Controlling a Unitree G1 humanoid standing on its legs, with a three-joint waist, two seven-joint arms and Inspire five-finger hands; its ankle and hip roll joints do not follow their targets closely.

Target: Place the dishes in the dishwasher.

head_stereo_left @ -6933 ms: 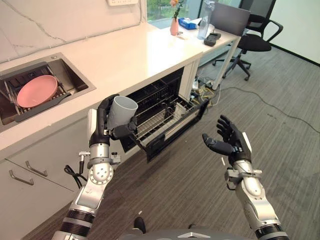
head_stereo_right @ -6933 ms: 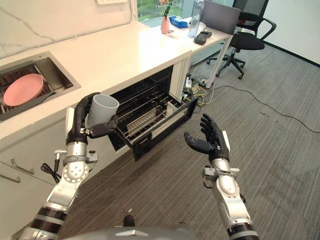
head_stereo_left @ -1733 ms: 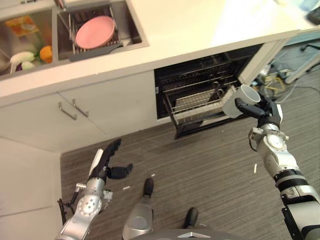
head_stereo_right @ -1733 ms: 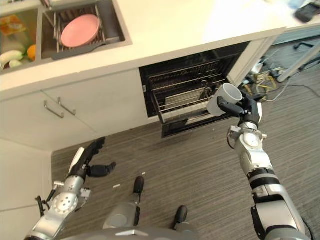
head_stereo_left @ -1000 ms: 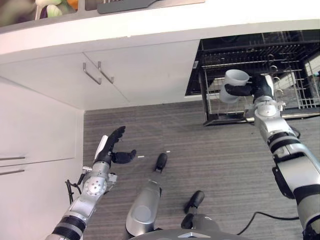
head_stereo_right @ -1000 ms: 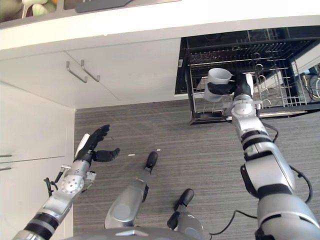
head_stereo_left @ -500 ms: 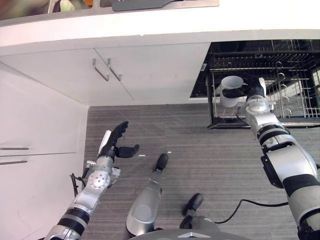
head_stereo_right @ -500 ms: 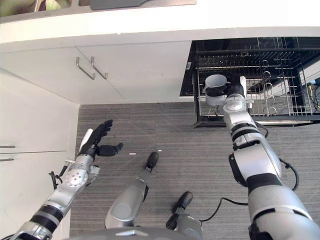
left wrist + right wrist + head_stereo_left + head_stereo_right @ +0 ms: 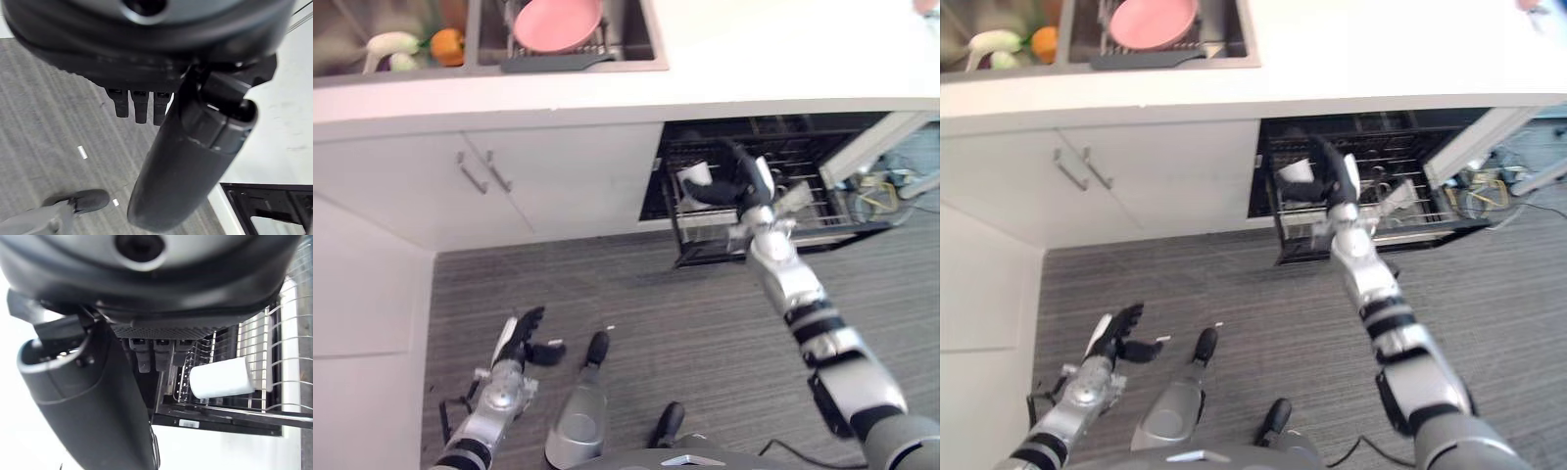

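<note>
The cup [image 9: 222, 377] lies tipped on its side in the pulled-out dishwasher rack [image 9: 803, 211], long axis along the wires and its ends turned toward the rack's front and back. The right hand [image 9: 736, 181] hovers just beside it, fingers straight, holding nothing. The left hand [image 9: 521, 341] hangs low over the floor, relaxed and empty.

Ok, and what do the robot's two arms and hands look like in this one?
Both arms are silver-grey metal built of rounded segments, with black bands at the joints. Each ends in a dark hand: the left hand bears a white cover along one edge, and the right hand also shows a white strip. In the wrist views each hand is a glossy black bulk with short ribbed fingers and a thick rounded thumb.
</note>
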